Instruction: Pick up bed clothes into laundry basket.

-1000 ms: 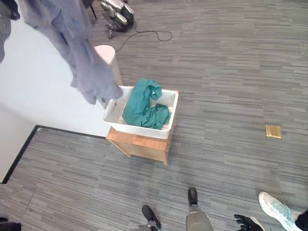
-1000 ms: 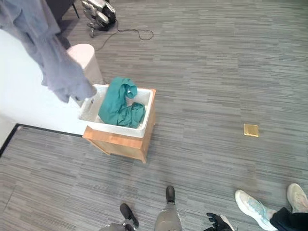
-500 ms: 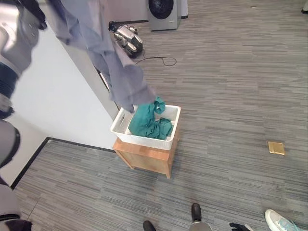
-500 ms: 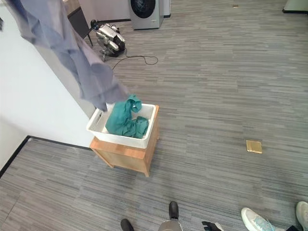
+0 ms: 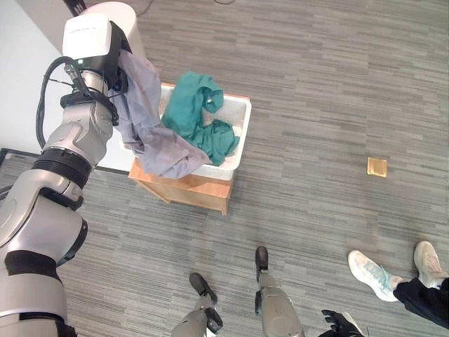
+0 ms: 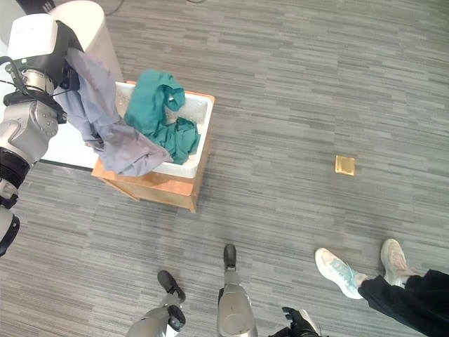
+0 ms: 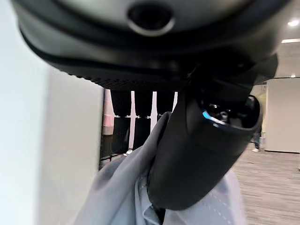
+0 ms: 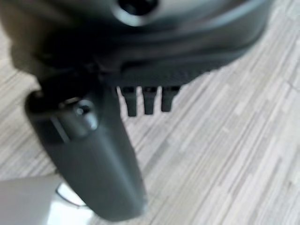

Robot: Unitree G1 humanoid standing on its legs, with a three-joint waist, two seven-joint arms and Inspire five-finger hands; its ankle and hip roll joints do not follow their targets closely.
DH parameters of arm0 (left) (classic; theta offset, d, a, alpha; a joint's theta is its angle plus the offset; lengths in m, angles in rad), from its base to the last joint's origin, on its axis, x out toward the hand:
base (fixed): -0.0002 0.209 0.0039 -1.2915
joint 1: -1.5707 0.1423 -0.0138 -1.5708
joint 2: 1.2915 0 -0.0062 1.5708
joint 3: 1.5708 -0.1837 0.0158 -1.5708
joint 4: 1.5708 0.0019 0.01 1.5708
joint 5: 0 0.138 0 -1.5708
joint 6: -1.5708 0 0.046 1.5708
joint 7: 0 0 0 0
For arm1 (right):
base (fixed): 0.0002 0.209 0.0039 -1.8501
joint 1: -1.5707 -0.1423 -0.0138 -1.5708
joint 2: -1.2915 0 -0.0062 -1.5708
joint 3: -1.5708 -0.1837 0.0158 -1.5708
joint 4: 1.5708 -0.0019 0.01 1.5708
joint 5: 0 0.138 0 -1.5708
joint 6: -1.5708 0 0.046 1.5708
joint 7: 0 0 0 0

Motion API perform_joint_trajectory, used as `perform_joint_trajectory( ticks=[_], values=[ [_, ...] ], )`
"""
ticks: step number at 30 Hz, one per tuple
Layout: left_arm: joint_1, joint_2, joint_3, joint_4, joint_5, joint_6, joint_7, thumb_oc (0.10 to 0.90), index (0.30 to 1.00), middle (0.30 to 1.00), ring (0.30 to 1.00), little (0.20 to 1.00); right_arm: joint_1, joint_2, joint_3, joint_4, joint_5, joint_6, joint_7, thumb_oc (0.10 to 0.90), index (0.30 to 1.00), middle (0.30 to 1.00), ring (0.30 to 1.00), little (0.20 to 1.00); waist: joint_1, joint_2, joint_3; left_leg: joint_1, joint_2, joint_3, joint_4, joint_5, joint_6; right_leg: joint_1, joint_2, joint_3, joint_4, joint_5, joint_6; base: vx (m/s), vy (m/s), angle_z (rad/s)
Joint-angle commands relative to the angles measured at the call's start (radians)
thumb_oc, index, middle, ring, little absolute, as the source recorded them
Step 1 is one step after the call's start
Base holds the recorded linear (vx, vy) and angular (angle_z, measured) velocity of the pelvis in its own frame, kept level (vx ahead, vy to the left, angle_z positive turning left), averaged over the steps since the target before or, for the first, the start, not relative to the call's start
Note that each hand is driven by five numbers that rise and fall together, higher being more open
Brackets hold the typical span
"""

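A grey-lavender garment [image 5: 151,133] hangs from my left hand [image 5: 114,69], and its lower end lies over the near left rim of the white laundry basket [image 5: 240,130]. In the left wrist view my thumb [image 7: 197,154] presses into this grey cloth [image 7: 117,197], with the fingers behind it. A teal garment [image 5: 200,116] lies bunched inside the basket. The basket rests on a low wooden stool [image 5: 186,193]. My right hand [image 5: 342,324] hangs low by my side over the floor, its thumb [image 8: 93,154] and fingers straight, holding nothing.
A white surface [image 5: 28,70] with a dark lower edge runs along the left. A pale round bin [image 5: 116,14] stands behind the basket. A small gold plate [image 5: 377,166] sits in the grey floor at right. A person's white shoes [image 5: 372,274] stand at lower right.
The camera has tilted down. The grey garment, held high above the basket before, has come down and now drapes over the basket's near left rim.
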Motion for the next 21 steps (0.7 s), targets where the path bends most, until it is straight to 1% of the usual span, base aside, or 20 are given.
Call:
perform_joint_trajectory(
  ticks=[1,2,3,4,5,7,9,10,18,19,21],
  values=[
    [-0.199,0.060,0.146,0.031,-0.049,-0.025,0.094,0.400,0.300,0.300,0.300,0.300,0.011,-0.032,0.023,-0.006,-0.008,0.000,-0.054,0.800,0.900,0.900,0.900,0.900,-0.005,0.014,0.031,-0.007,0.083,-0.047,0.008,-0.159,-0.091,-0.023,-0.093,-0.003,0.011,-0.166,0.141,0.00,0.010,-0.06],
    [-0.197,0.061,0.147,0.030,-0.050,-0.025,0.094,0.400,0.300,0.300,0.300,0.300,0.012,-0.033,0.023,-0.007,-0.008,0.000,-0.054,0.800,0.900,0.900,0.900,0.900,-0.005,0.015,0.030,-0.008,0.083,-0.046,0.008,-0.159,-0.091,-0.024,-0.093,-0.003,0.011,-0.166,0.141,0.00,0.011,-0.04],
    [-0.173,0.044,0.172,0.045,-0.097,-0.036,0.074,0.800,0.900,0.900,0.900,0.900,0.004,-0.029,0.027,-0.007,-0.005,0.003,-0.054,0.800,0.900,0.900,0.900,0.900,-0.004,0.015,0.032,-0.011,0.081,-0.047,0.008,-0.160,-0.090,-0.028,-0.093,0.001,0.011,-0.164,0.141,0.00,0.000,0.00],
    [-0.141,-0.005,0.223,0.070,-0.221,-0.054,0.037,0.800,0.900,0.900,0.900,0.900,-0.017,-0.013,0.042,-0.008,-0.002,0.016,-0.058,0.800,0.900,0.900,0.900,0.900,-0.001,0.017,0.037,-0.016,0.078,-0.051,0.008,-0.160,-0.088,-0.033,-0.096,0.006,0.011,-0.162,0.140,0.00,0.000,0.00],
    [-0.141,-0.006,0.223,0.071,-0.223,-0.055,0.037,0.800,0.900,0.900,0.900,0.900,-0.018,-0.014,0.042,-0.008,-0.002,0.016,-0.058,0.800,0.900,0.900,0.900,0.900,-0.001,0.018,0.036,-0.017,0.078,-0.051,0.008,-0.160,-0.088,-0.034,-0.095,0.006,0.011,-0.162,0.140,0.00,0.000,0.00],
    [-0.125,-0.057,0.243,0.117,-0.265,-0.064,0.023,0.800,0.900,0.900,0.900,0.900,-0.045,-0.001,0.051,0.005,0.003,0.023,-0.063,0.800,0.900,0.900,0.900,0.900,0.000,0.019,0.041,-0.020,0.075,-0.054,0.008,-0.160,-0.087,-0.038,-0.098,0.008,0.011,-0.159,0.139,0.00,0.000,0.00],
    [-0.124,-0.086,0.231,0.129,-0.264,-0.065,0.015,0.800,0.900,0.900,0.900,0.900,-0.071,0.002,0.066,0.009,0.004,0.032,-0.071,0.800,0.900,0.900,0.900,0.900,0.001,0.022,0.046,-0.022,0.071,-0.058,0.008,-0.159,-0.086,-0.041,-0.099,0.011,0.011,-0.156,0.138,0.00,0.000,0.00],
    [-0.125,-0.101,0.233,0.131,-0.288,-0.067,0.014,0.800,0.900,0.900,0.900,0.900,-0.089,-0.002,0.072,0.000,0.009,0.034,-0.075,0.800,0.900,0.900,0.900,0.900,0.001,0.022,0.050,-0.023,0.069,-0.061,0.008,-0.158,-0.087,-0.043,-0.101,0.011,0.011,-0.153,0.138,0.00,0.000,0.00],
    [-0.139,-0.085,0.237,0.080,-0.329,-0.097,0.046,0.800,0.900,0.900,0.900,0.900,-0.076,-0.014,0.080,-0.038,0.009,0.016,-0.078,0.800,0.900,0.900,0.900,0.900,0.001,0.021,0.050,-0.022,0.069,-0.063,0.008,-0.160,-0.087,-0.038,-0.102,0.014,0.011,-0.151,0.140,0.00,0.000,0.00],
    [-0.136,-0.080,0.243,0.052,-0.345,-0.109,0.052,0.800,0.900,0.900,0.900,0.900,-0.064,-0.017,0.078,-0.043,0.007,0.011,-0.077,0.800,0.900,0.900,0.900,0.900,0.000,0.021,0.049,-0.019,0.069,-0.064,0.008,-0.161,-0.087,-0.034,-0.101,0.014,0.011,-0.152,0.140,0.00,0.000,0.00],
    [-0.131,-0.065,0.244,-0.007,-0.331,-0.119,0.059,0.800,0.900,0.900,0.900,0.900,-0.053,-0.029,0.080,-0.034,-0.007,0.009,-0.071,0.800,0.900,0.900,0.900,0.900,0.002,0.024,0.036,-0.004,0.069,-0.064,0.008,-0.164,-0.087,-0.016,-0.101,0.012,0.011,-0.156,0.140,0.01,0.001,0.03]
  ],
)
